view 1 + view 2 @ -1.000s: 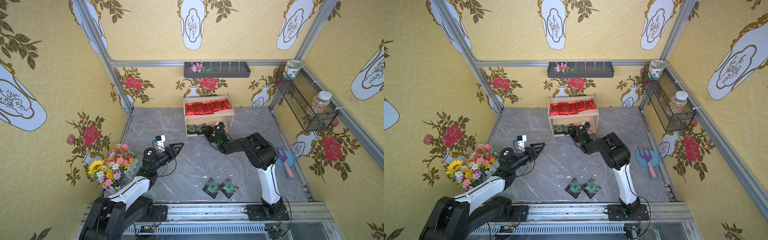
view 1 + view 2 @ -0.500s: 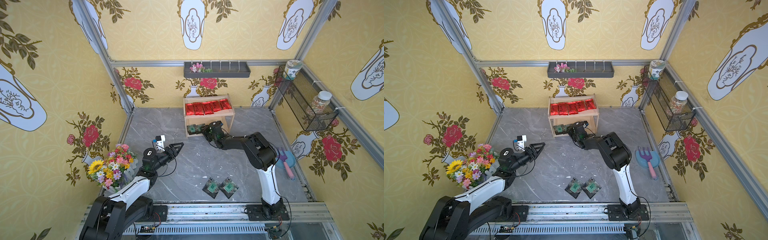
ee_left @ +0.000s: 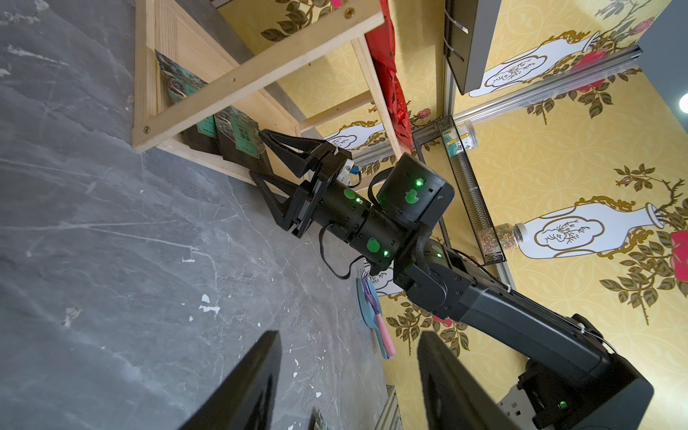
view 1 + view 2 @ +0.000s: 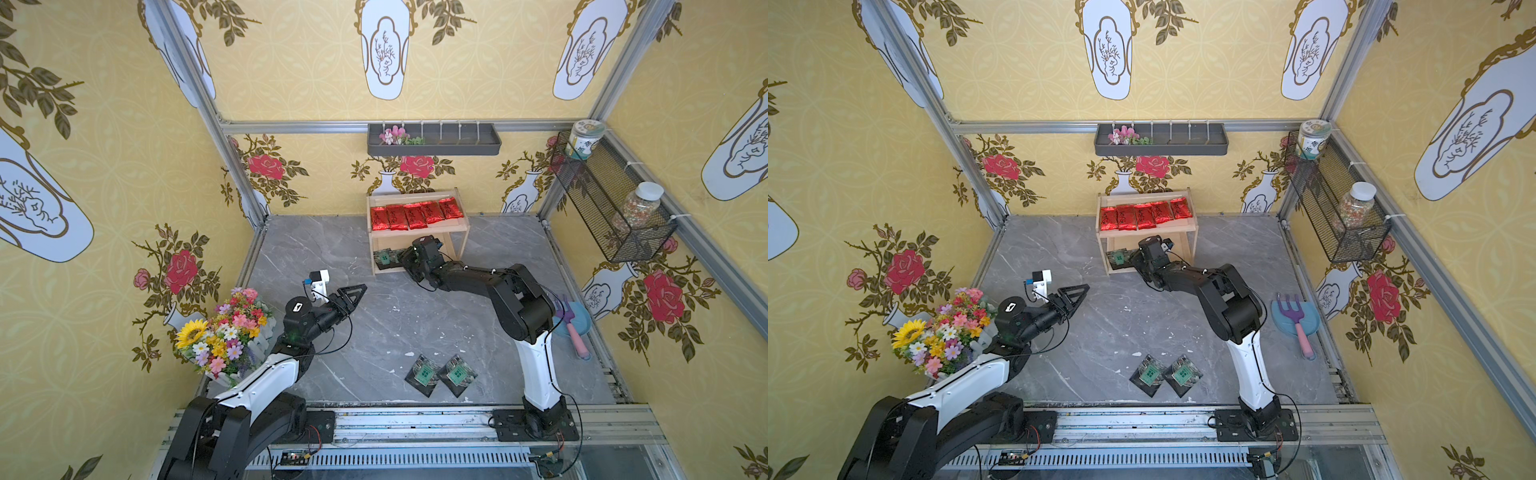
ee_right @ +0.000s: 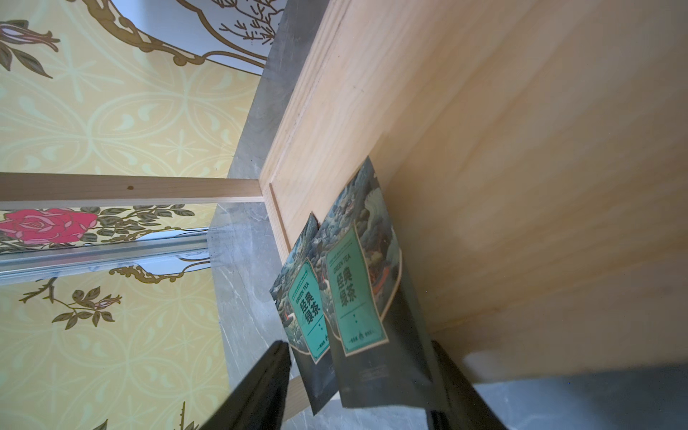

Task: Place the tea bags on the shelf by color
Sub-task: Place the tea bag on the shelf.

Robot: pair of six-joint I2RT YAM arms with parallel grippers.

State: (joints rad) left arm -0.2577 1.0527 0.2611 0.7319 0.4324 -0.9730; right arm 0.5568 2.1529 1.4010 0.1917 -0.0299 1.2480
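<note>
Motion is confined to the right arm [image 4: 515, 299]. Against the picture of a second ago, its wrist sits closer in to the shelf [image 4: 419, 232], and its claw, the right gripper [image 3: 257, 153], has spread wider. At the centre of the left wrist view its two black fingers stand parted at the front edge of the lower board. The packet ahead of them lies free, so this claw is released.

The left arm [image 4: 266, 378] has not shifted. At the lower left of both top views it reaches up from the rail. The left gripper [image 4: 360, 289] hangs above bare floor with its fingers apart, grasping nothing.

The shelf is light wood with two rimmed boards and stands at upper centre against the back wall. Five red sachets [image 4: 415, 215] of shiny foil with dark script lie side by side on its upper board.

Two green packets [image 5: 353, 298] lie overlapped on the lower board, toward its left end in the top views. They are dark with a teal label reading GREEN TEA. In the right wrist view their near edges sit between the right claw's fingers.

Two loose packets [image 4: 423, 372] of the same kind lie side by side on the grey floor at lower centre, well apart from the shelf.
</note>
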